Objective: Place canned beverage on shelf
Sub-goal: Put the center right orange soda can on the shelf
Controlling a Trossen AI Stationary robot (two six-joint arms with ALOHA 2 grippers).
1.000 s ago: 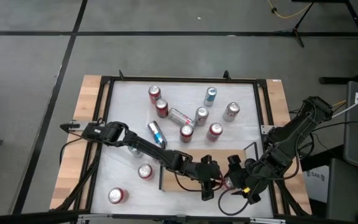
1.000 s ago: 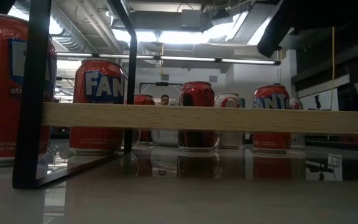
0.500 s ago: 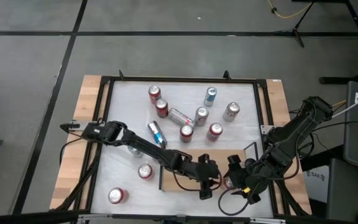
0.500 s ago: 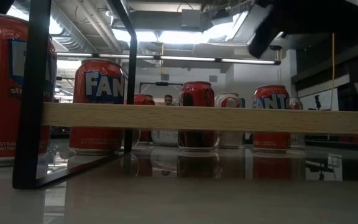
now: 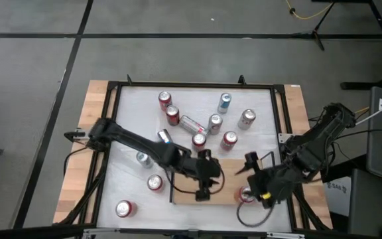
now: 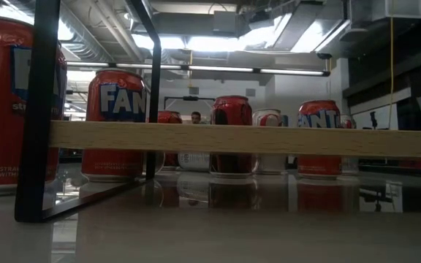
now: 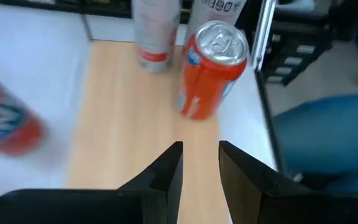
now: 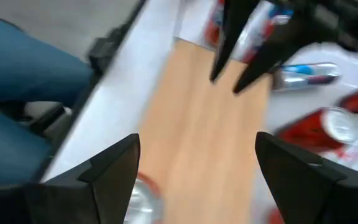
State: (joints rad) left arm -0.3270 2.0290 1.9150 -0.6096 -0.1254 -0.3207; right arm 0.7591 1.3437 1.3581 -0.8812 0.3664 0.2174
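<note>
An orange can [image 7: 211,67] stands upright on the shelf [image 5: 223,179], near its right-hand rail. Loose cans [image 5: 197,123] (some tipped over) litter the desk [image 5: 131,133] beyond the shelf. The left gripper [image 5: 202,192] hovers over the shelf, fingers [image 7: 166,171] nearly closed, empty. The right gripper [image 5: 252,162], fingers wide, holds nothing.

The shelf [image 5: 221,179] is largely bare board; one orange can [image 5: 245,194] stands upright near its right end, close to the black rail [image 5: 268,161]. The left gripper [image 5: 203,192] hangs over the board's left portion, the right gripper [image 5: 249,164] over its right portion, with open board between them. Behind the shelf, a cluster of cans [image 5: 201,123] crowds the table's [image 5: 131,126] far half. Near the left side, two upright cans [image 5: 140,197] stand well apart with passage between.
</note>
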